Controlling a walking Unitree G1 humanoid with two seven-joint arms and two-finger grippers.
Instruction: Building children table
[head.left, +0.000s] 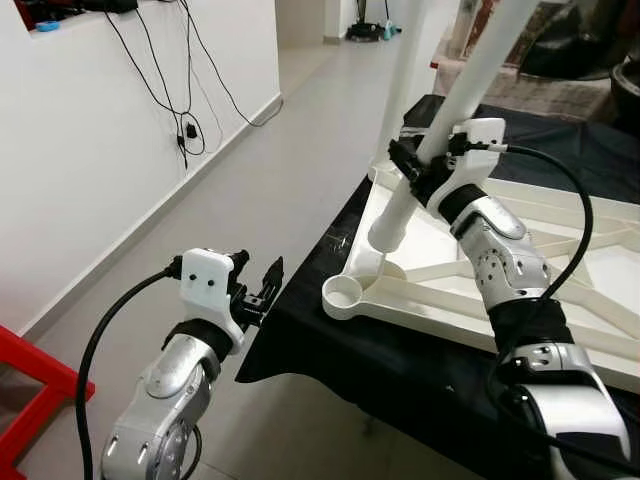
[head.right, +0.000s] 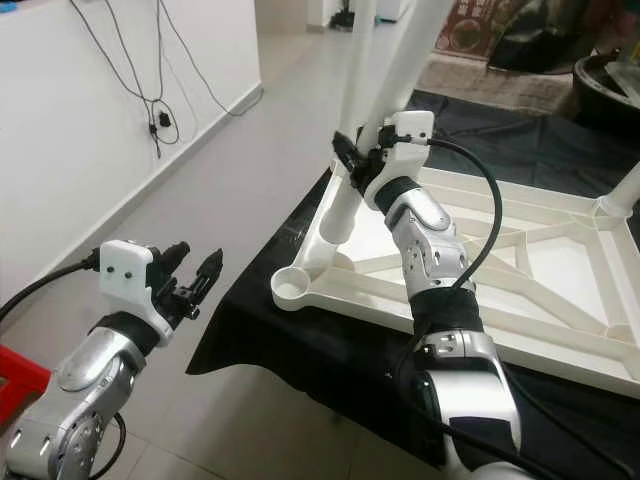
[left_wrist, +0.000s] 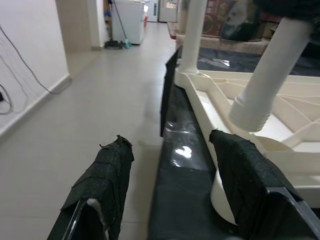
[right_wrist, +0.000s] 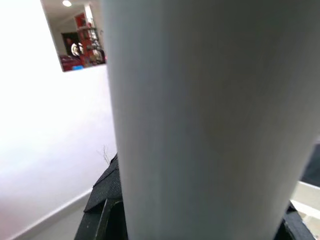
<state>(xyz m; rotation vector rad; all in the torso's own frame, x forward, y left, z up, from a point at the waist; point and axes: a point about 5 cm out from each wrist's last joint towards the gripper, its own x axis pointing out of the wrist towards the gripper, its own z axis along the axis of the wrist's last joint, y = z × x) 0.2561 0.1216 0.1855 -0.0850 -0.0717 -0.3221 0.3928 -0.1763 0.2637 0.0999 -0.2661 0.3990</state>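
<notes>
- The top of the tilted white leg (head.left: 470, 75) was cut off by the upper picture edge, and in the right wrist view its surface was blurred.
- In the right wrist view, the right gripper (head.left: 418, 168) was largely hidden behind that leg, so only dark finger edges were seen.
- The far right part of the upturned tabletop frame (head.left: 600, 240) was cut off at the edge.
- Items on the far-left wall ledge (head.left: 45, 20) were cropped and too small to be identified.

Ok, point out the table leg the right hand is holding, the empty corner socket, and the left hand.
Table leg (head.left: 395, 212), left eye view, lower shaft.
Corner socket (head.left: 342, 291), left eye view, round rim.
Left hand (head.right: 193, 272), right eye view, between its open fingertips.
</notes>
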